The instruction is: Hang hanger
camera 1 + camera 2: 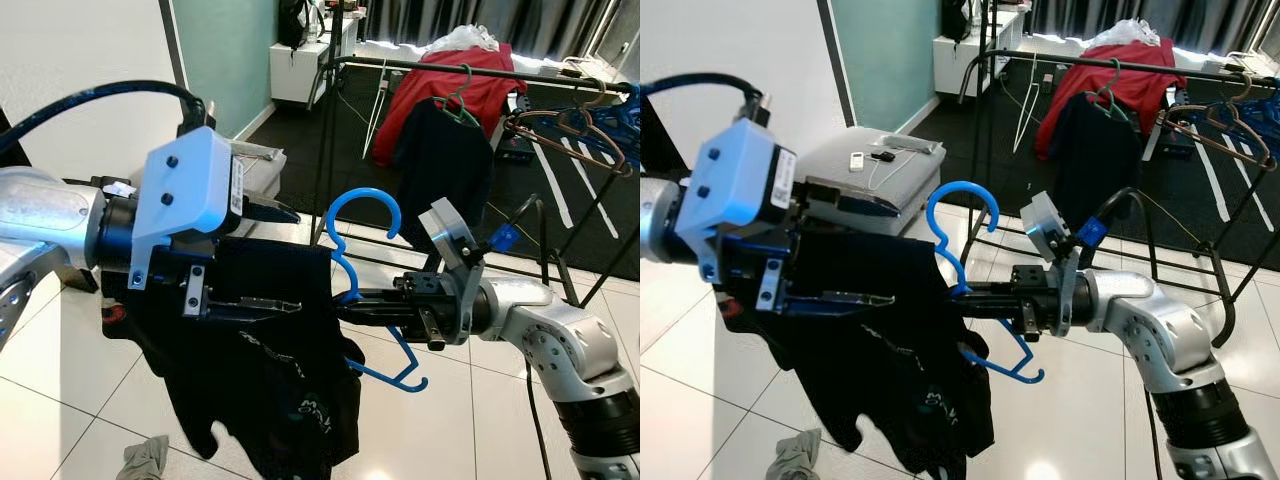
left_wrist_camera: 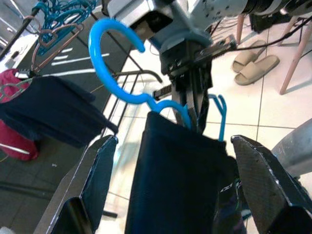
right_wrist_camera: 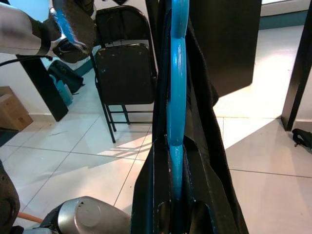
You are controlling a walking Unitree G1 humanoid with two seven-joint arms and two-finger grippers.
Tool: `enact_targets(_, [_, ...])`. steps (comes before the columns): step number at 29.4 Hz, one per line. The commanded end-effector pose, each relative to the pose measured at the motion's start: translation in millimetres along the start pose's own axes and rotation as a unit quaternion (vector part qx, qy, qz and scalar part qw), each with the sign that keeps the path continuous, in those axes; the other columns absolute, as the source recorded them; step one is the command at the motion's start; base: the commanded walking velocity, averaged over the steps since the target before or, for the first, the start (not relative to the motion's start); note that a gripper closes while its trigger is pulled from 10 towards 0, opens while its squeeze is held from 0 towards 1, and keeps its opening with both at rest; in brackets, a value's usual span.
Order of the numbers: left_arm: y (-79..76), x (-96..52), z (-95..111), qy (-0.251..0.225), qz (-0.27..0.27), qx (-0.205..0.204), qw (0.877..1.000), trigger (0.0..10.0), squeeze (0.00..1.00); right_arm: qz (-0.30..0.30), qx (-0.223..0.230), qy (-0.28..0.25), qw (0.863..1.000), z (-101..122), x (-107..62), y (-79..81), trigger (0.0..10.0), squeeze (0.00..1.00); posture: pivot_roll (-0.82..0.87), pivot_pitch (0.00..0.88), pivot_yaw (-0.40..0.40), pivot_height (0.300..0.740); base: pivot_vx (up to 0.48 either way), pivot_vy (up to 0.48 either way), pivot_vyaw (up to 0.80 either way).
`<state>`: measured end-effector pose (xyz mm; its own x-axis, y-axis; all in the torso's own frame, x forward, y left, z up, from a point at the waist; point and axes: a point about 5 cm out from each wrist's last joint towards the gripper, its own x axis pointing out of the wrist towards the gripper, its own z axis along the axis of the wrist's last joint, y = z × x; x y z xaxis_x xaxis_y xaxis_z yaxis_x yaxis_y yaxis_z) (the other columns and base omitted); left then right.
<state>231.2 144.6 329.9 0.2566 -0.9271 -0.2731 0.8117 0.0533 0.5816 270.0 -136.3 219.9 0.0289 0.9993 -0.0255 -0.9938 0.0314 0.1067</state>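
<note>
My right gripper (image 1: 347, 305) is shut on the neck of a blue plastic hanger (image 1: 360, 191), held in mid-air with its hook up. A black shirt (image 1: 270, 370) with a small print hangs from the hanger towards the floor. At the shirt's shoulder my left gripper (image 1: 298, 260) stands open, one finger beyond the cloth's top edge and one in front of the cloth. In the left wrist view the shirt (image 2: 180, 185) lies between the wide-apart fingers (image 2: 100, 185). Behind stands a black clothes rack (image 1: 430, 65) with a dark shirt on a green hanger (image 1: 445, 150) and a red garment (image 1: 455, 90).
Brown and blue hangers (image 1: 575, 120) hang at the rack's right end. A grey case (image 1: 875, 170) sits on the floor to the left, with a white cabinet (image 1: 300, 65) at the back. A grey rag (image 1: 145, 460) lies on the white tiles. A black chair (image 3: 126, 73) stands nearby.
</note>
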Motion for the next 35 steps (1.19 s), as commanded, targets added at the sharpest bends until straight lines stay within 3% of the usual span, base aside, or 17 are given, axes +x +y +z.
enact_targets(1, [0.5,0.2,-5,0.021,0.006,0.002,1.0,10.0,0.0,0.025,-0.017,-0.006,1.0,7,3.9,5.8,10.0,0.0,0.03,0.0,-0.018,0.74,0.0,0.0,0.0])
enact_targets(7, [6.7,0.1,-6,0.022,0.029,0.005,0.999,10.0,0.0,0.029,-0.019,-0.006,0.999,8,4.0,7.0,10.0,0.0,0.03,0.0,-0.018,0.74,0.0,0.0,0.0])
enact_targets(8, [6.0,-0.9,-11,0.047,0.025,0.002,0.999,8.3,0.0,0.03,-0.021,-0.006,0.999,9,3.7,7.5,10.0,0.0,0.03,0.0,-0.017,0.74,0.0,0.0,0.0])
enact_targets(10, [5.8,-1.2,-12,0.054,0.024,0.002,0.998,8.3,0.0,0.03,-0.021,-0.006,0.999,10,3.6,7.6,10.0,0.0,0.03,0.0,-0.017,0.74,0.0,0.0,0.0])
enact_targets(11, [4.9,-1.5,-14,0.059,0.02,-0.004,0.998,0.0,0.0,0.031,-0.022,-0.007,0.999,10,3.6,7.8,10.0,0.0,0.03,0.0,-0.017,0.74,0.0,0.0,0.0])
enact_targets(21, [-10.0,-6.6,-29,0.097,-0.018,-0.029,0.995,0.0,0.0,0.033,-0.025,-0.007,0.999,11,2.5,9.0,10.0,0.0,0.03,0.0,-0.019,0.74,0.0,0.0,0.0])
enact_targets(30, [-14.6,-6.4,-35,0.099,-0.033,-0.04,0.994,0.0,0.0,0.032,-0.03,-0.003,0.999,11,2.4,8.6,10.0,0.0,0.03,0.0,-0.019,0.74,0.0,0.0,0.0])
enact_targets(35, [-15.3,-6.8,-37,0.096,-0.036,-0.045,0.994,0.0,0.0,-0.009,-0.068,0.016,0.998,10,1.9,-0.1,10.0,0.0,0.03,0.0,-0.019,0.74,0.0,0.0,0.0])
